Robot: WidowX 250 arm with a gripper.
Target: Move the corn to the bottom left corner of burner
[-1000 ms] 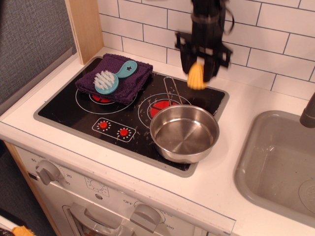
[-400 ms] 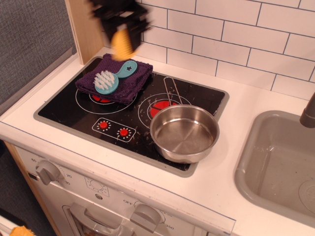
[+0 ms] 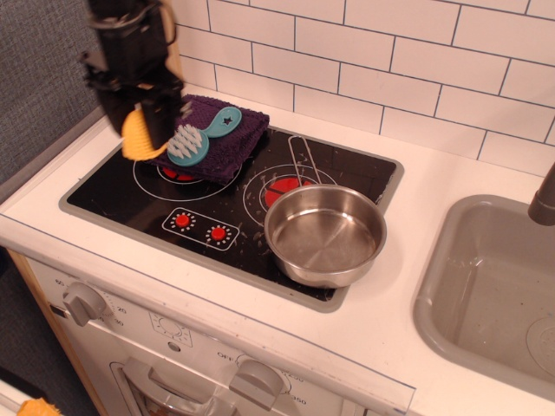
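The black glossy burner [image 3: 139, 201] with grey rim, white rings and two red knob marks lies on the white counter. My black gripper [image 3: 136, 130] hangs over the burner's left side, in front of the purple cloth. It is shut on the yellow-orange corn [image 3: 136, 139], which pokes out below the fingers and is held above the cooktop's left burner ring. The corn's upper part is hidden by the fingers.
A purple cloth [image 3: 217, 139] with a teal brush [image 3: 192, 139] covers the back left ring. A steel pot [image 3: 325, 234] stands on the right ring. A grey sink [image 3: 494, 286] lies at the right. A wooden post [image 3: 186, 43] rises behind the gripper.
My gripper has carried the corn from the back right of the burner, across above the cloth, to the left side.
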